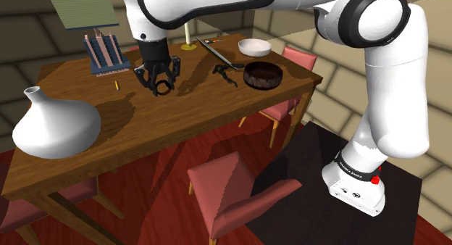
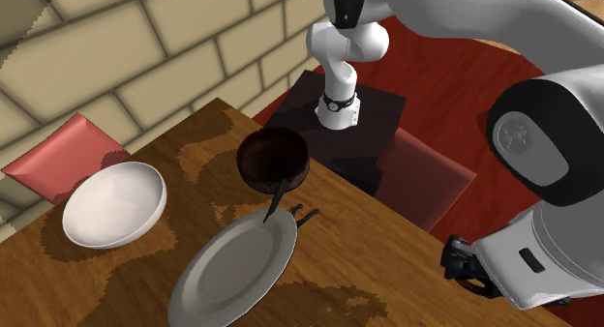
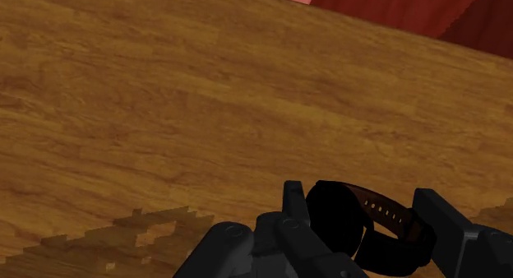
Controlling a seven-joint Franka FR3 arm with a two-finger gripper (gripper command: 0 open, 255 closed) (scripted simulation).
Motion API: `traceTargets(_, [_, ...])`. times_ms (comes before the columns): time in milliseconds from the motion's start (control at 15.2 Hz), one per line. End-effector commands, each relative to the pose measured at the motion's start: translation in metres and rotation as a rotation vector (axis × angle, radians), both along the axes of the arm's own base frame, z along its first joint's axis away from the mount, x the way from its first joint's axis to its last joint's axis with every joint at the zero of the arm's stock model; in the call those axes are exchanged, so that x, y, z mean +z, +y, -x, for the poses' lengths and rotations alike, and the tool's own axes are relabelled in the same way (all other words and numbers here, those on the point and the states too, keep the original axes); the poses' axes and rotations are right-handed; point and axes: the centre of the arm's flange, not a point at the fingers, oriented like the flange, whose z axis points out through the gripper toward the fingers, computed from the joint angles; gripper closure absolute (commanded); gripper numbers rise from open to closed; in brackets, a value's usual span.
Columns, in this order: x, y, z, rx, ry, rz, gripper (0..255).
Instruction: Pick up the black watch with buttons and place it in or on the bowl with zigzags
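Watch (image 3: 335,227), black-faced with a brownish strap, is sitting between the two black fingers of the gripper (image 3: 360,210), which are closing on it from either side. The wrist view is showing this grip plainly, with bare wood grain lying beyond it. The shoulder view is placing the gripper low over the middle of the wooden table (image 1: 181,120); whether the watch is touching the top cannot be told.

The dark bowl (image 1: 262,75) is standing well apart from the gripper, toward the shoulder view's right, near the table's edge. A white bowl (image 1: 255,46) is resting beyond it. The second exterior view is showing both bowls from above and a grey plate (image 2: 235,269) lying flat beside the dark bowl, whereas the shoulder view is catching a large white vase (image 1: 54,124) at the table's near end.

Red chairs (image 1: 235,189) are standing around the table. A red plank floor (image 2: 455,78) is lying under the black stand (image 2: 368,122), and tan block walls (image 2: 126,54) are closing the room.
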Motion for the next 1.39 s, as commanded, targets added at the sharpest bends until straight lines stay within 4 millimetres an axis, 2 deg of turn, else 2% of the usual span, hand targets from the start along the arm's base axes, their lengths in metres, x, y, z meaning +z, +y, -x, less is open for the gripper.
traceTargets(0, [0.012, -0.002, 0.000, 0.000, 0.000, 0.000, 255])
traceTargets(660, [0.062, -0.002, 0.000, 0.000, 0.000, 0.000, 255])
traceTargets(1320, [0.061, -0.129, 0.035, 0.000, 0.000, 0.000, 255])
